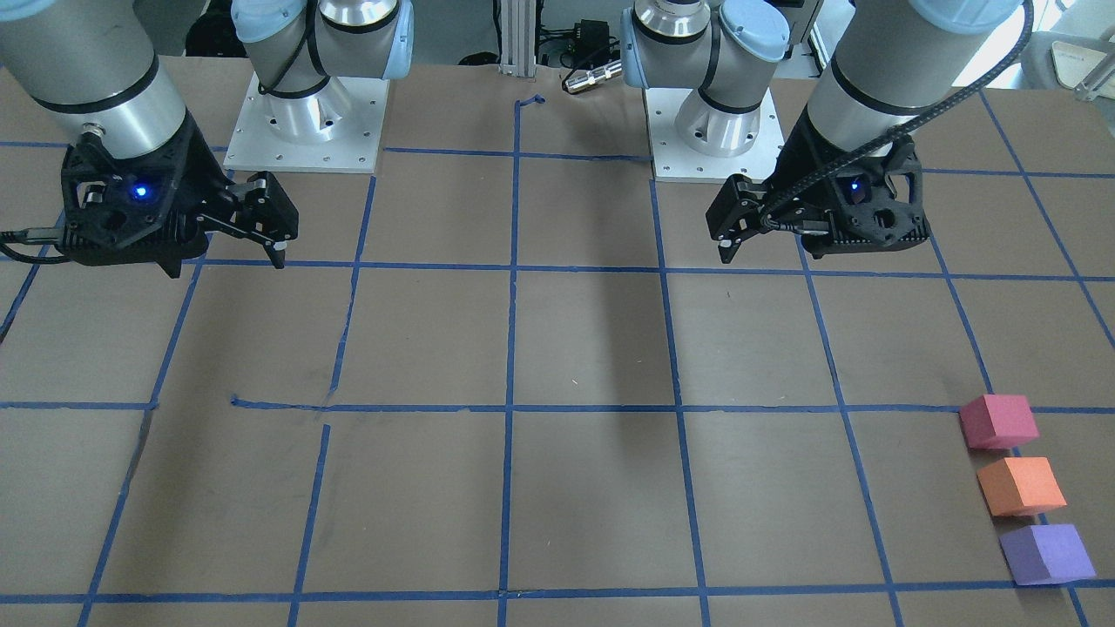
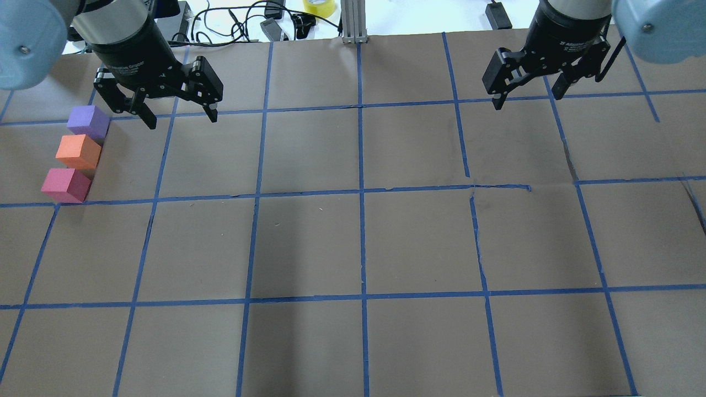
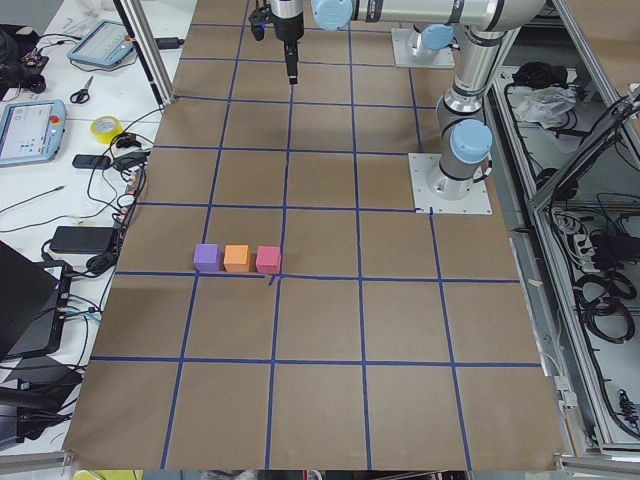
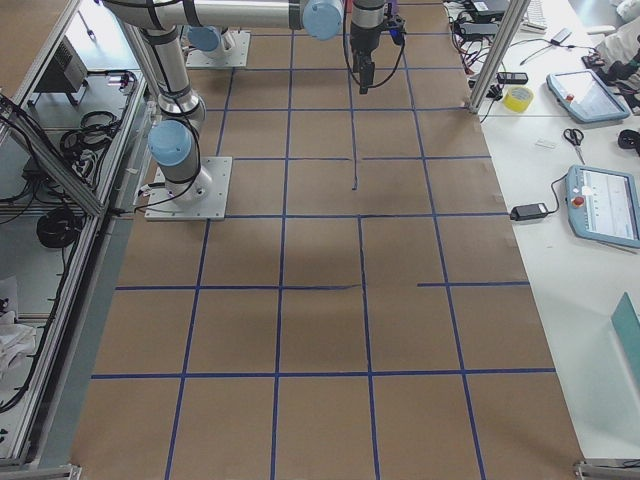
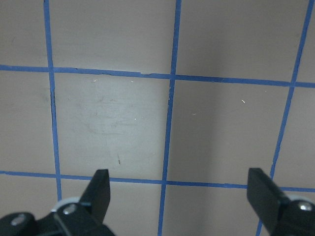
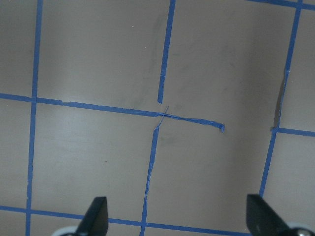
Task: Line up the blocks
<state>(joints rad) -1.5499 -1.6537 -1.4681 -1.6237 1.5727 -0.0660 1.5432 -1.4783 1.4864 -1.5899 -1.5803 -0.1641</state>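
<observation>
Though each wrist view cuts the fingers [image 5: 101, 191] off at its bottom edge, the left gripper [image 2: 181, 120] and right gripper [image 2: 528, 99] hang spread and empty. By the table's left edge, the purple block [image 2: 88, 122], orange block [image 2: 79, 151] and red-pink block [image 2: 65, 184] form a tight row; whether they touch is unclear.

Three foam cubes: one orange cube [image 2: 78, 151]; one purple cube [image 2: 88, 122] just beside it on one side; one red-pink cube [image 2: 65, 184] just beside it on the other; two robot arms, the left arm [image 1: 871, 78] and the right arm [image 1: 96, 70]; two grippers, the left gripper [image 2: 182, 118] and the right gripper [image 2: 527, 99]; two white base plates [image 1: 671, 161]; well apart from the orange cube, off the brown table: two teach pendants [image 4: 590, 95]; one yellow tape roll [image 4: 518, 98]; one pair of scissors [image 4: 573, 138].
</observation>
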